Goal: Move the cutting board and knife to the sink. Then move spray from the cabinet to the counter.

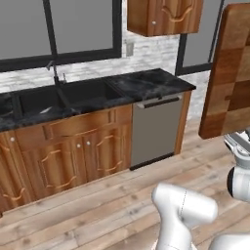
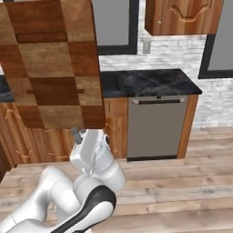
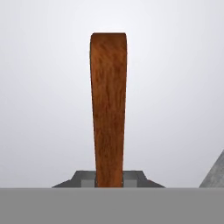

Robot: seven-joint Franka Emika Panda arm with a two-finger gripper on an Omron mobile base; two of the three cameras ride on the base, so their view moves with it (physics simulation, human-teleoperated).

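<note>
The gripper (image 3: 108, 181) pinches the cutting board (image 2: 52, 63) upright by its bottom edge (seemingly), near the counter (image 1: 146, 85).

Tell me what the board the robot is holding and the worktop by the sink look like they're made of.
Cutting board: apparently wood, checkered light and dark brown blocks with visible grain, smooth finish. Counter: looks like polished black marble, judging by its pale veins and sheen.

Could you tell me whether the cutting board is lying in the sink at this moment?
No, the cutting board stands upright in the air, clamped at its lower edge by the gripper, well away from the sink.
</note>
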